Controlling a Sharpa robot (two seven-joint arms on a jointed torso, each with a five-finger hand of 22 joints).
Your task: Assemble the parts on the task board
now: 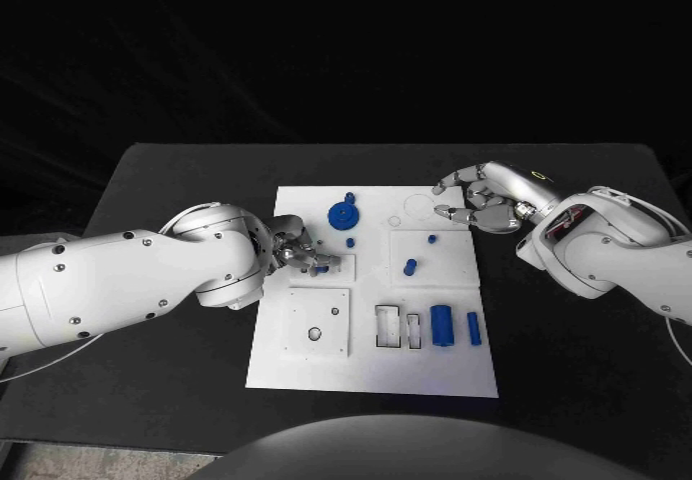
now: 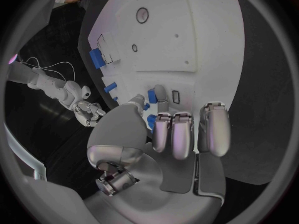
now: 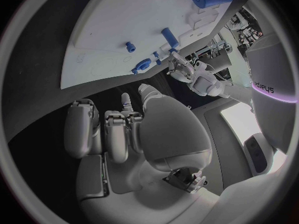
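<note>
Parts [image 1: 441, 327]: two blue cylinders side by side on task board [image 1: 372, 375].

I see a black table [image 1: 173, 180] with rounded corners, matte, darkness all around past its far edge. A strip of pale speckled floor [image 1: 87, 462] shows at the near left corner. Lighting dim overall.

My left hand [image 1: 299, 253] covers a small blue part [image 1: 319, 268] at the task board [image 1: 433, 375]'s left side; whether I grip it is unclear.
</note>
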